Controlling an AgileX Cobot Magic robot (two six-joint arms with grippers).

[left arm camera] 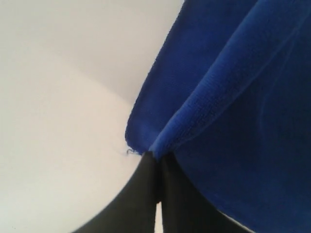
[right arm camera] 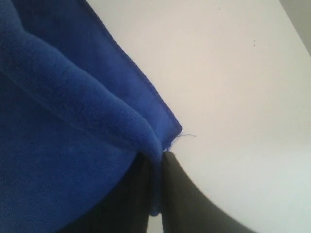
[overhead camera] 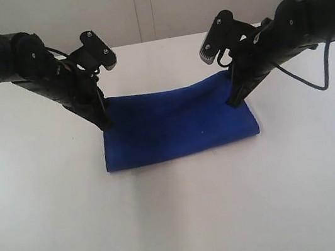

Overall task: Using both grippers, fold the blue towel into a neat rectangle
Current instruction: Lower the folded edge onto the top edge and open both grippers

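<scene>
The blue towel lies folded over on the white table, its far edge held up at both corners. My left gripper is shut on the far left corner, and in the left wrist view the black fingers pinch the cloth at their tips. My right gripper is shut on the far right corner. The right wrist view shows a strip of towel squeezed between the two fingers, with a loose thread beside them. Between the two grippers the held edge sags a little.
The white table spreads out on all sides of the towel. A pale wall stands behind it. A black cable loops down from the right arm over the table.
</scene>
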